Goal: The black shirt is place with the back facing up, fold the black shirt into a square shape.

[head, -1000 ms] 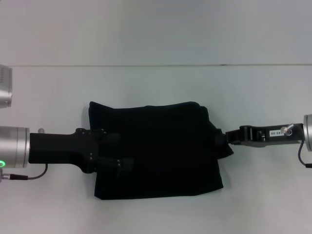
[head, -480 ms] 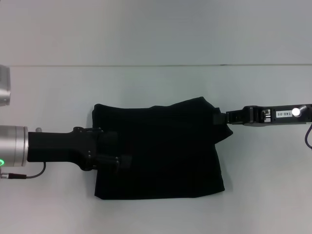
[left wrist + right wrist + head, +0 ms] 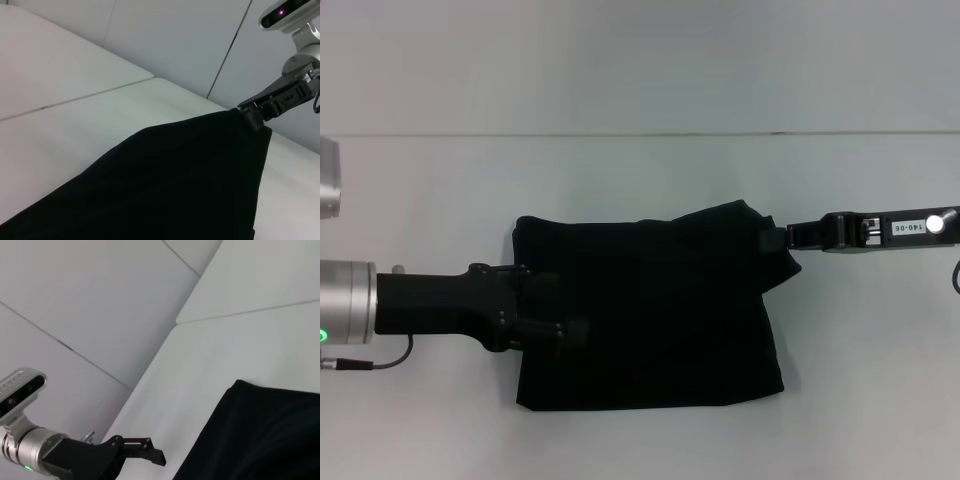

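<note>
Black shirt [image 3: 655, 310]: it lies on the white table [image 3: 640, 170], near the front edge, folded into a rough rectangle. The far right corner sticks out and rises a little toward the right gripper.
Print and neckline: not visible in any view; only plain black cloth shows, so which face is up cannot be told.
Left gripper [image 3: 560, 310]: it comes in low from the left and lies over the left edge of the shirt. Black fingers on black cloth are hard to separate, but they are wide apart and do not hold the fabric.
Right gripper [image 3: 778, 240]: it reaches in from the right, and its tip meets the far right corner of the shirt. In the left wrist view the cloth runs up to this tip [image 3: 252, 120] like a raised point, so the fingers look closed on the corner.
Right arm: cut off by the right edge of the head view.
Left wrist view: the shirt [image 3: 165, 185] fills the lower part, and the arm's own fingers do not show.
Right wrist view: one shirt corner [image 3: 260, 435] on the table, and the left gripper [image 3: 147, 452] farther off.
</note>
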Controlling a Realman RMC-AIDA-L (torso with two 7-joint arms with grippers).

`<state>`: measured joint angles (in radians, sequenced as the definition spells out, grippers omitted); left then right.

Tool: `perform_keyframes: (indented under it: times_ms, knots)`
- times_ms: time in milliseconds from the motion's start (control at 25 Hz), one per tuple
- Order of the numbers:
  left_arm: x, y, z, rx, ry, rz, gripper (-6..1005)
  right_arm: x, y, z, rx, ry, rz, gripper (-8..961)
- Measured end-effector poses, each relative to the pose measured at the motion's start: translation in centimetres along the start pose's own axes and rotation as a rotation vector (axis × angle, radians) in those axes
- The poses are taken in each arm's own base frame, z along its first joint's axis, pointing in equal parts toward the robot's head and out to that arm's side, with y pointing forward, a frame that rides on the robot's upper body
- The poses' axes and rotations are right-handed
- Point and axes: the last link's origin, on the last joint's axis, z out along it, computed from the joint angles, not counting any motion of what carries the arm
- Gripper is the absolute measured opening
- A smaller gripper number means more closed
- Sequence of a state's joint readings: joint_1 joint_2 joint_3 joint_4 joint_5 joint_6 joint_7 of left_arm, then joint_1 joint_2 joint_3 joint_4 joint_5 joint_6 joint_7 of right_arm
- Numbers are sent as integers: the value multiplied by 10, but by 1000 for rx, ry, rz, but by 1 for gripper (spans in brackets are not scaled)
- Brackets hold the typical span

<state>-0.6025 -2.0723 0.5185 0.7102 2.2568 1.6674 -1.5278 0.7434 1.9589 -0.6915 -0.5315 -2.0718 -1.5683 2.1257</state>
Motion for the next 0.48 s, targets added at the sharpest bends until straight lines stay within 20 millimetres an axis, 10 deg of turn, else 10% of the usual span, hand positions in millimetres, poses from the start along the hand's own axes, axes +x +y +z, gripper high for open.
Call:
perform_keyframes:
  times_ms: [480]
  knots:
    - [-2, 0, -1, 3, -1, -5, 936, 12, -4, -5, 10, 31, 2, 134]
